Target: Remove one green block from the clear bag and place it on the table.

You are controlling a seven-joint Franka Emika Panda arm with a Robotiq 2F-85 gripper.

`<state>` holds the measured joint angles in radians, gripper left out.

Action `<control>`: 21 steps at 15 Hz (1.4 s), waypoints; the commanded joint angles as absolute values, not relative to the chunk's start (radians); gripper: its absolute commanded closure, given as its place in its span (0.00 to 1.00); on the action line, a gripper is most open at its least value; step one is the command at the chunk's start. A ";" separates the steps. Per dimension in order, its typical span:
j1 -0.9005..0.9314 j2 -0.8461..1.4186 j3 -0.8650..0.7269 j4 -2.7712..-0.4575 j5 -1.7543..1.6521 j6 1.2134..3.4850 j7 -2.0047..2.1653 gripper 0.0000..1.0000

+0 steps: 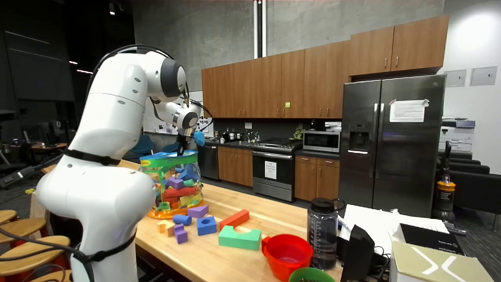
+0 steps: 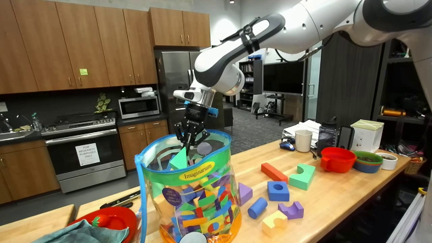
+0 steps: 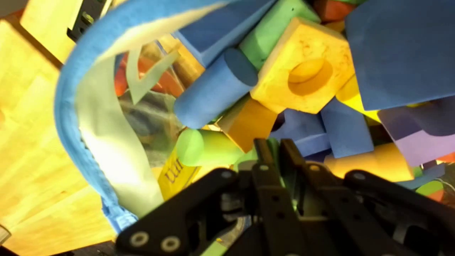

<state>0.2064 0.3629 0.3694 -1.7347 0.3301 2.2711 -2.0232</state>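
The clear bag stands upright on the table, open at the top, with many multicoloured blocks inside. It shows in both exterior views, and its blue rim is in the wrist view. My gripper points down into the bag's mouth. A green triangular block is at its fingertips, just inside the rim. In the wrist view the fingers are nearly together, with a green strip of the block between them. The fingertips are hidden by the bag in an exterior view.
Beside the bag lie loose blocks: a green arch, a red bar, a blue holed block, a blue cylinder and others. A red bowl and dark bottle stand farther along. A red plate with cloth is beside the bag.
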 commanded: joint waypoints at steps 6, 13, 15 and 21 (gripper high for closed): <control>0.189 0.287 0.303 -1.643 0.207 2.196 -1.967 0.97; 0.189 0.243 0.242 -1.559 0.054 2.120 -1.914 0.97; 0.186 0.219 0.225 -1.569 0.009 2.123 -1.885 0.97; 0.174 0.150 0.173 -1.604 -0.127 2.071 -1.796 0.97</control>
